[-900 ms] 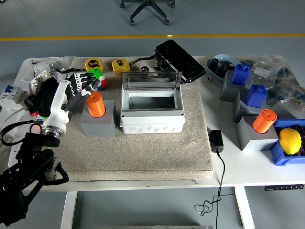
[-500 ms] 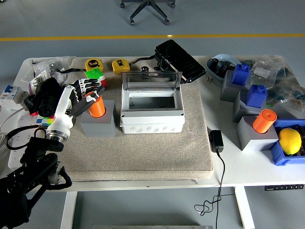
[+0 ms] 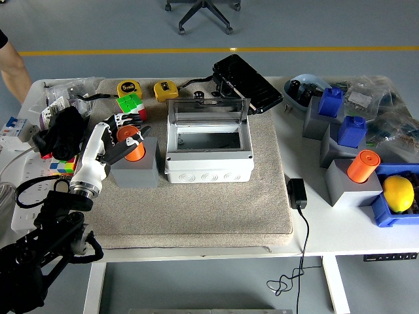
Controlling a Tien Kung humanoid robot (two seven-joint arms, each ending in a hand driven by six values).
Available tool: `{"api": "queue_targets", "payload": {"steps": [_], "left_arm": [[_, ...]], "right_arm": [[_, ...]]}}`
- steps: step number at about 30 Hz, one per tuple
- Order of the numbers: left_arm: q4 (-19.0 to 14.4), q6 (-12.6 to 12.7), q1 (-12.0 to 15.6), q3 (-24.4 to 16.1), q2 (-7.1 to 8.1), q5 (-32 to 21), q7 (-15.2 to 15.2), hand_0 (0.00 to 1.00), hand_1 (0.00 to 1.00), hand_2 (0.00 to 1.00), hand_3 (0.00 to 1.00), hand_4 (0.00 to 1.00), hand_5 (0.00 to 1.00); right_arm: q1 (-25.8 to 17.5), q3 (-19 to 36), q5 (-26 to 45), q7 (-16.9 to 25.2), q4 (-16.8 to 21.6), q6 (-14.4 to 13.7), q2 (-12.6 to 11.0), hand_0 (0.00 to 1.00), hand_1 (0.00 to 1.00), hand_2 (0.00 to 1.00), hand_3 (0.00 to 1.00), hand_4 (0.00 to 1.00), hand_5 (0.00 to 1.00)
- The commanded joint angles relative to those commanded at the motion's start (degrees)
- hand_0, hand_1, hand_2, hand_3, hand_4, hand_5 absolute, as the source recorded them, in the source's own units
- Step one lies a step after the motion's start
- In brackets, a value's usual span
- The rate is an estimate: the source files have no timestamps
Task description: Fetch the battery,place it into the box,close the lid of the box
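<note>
An orange battery (image 3: 136, 149) stands upright in a grey block (image 3: 135, 170) on the beige mat, left of the box. My left hand (image 3: 123, 136) reaches in from the lower left and wraps the battery's upper part, fingers (image 3: 128, 120) behind it and thumb in front. The grey box (image 3: 208, 157) sits mid-mat, empty, its clear lid (image 3: 208, 111) standing upright at the back. A second orange battery (image 3: 363, 165) stands in another grey block (image 3: 350, 186) at the right. My right hand is out of view.
Two yellow tape measures (image 3: 129, 87), a green cube (image 3: 129, 103) and a black device (image 3: 247, 82) lie behind the box. A black adapter (image 3: 296, 193) with its cable lies right of the mat. Blue bins and a lemon (image 3: 398, 193) crowd the right. A person's arm (image 3: 13, 69) shows top left.
My left hand has moved right and down and closed around the battery's top. A person's arm has appeared at the top left corner.
</note>
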Motion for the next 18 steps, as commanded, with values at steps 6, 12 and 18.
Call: {"api": "queue_targets", "payload": {"steps": [6,12,18], "left_arm": [[0.5,-0.3,-0.3,0.4,-0.17,-1.9,-0.5,0.543,0.557,0.566,0.553,0.998,0.202],[1.2,-0.5,-0.6,0.8,-0.35,-3.4,-0.7,0.520,0.529,0.556,0.548,0.998,0.111],[1.8,-0.2,-1.2,1.1,-0.92,-4.5,-1.2,0.481,0.497,0.521,0.531,0.955,0.013]], "right_arm": [[0.0,0.1,0.0,0.0,0.0,0.0,0.0,0.596,0.609,0.581,0.565,0.935,0.453],[-0.1,0.2,-0.1,0.0,0.0,0.0,0.1,0.596,0.608,0.583,0.565,0.935,0.453],[-0.1,0.2,-0.1,0.2,0.0,-0.1,0.1,0.596,0.609,0.583,0.566,0.935,0.453]]}}
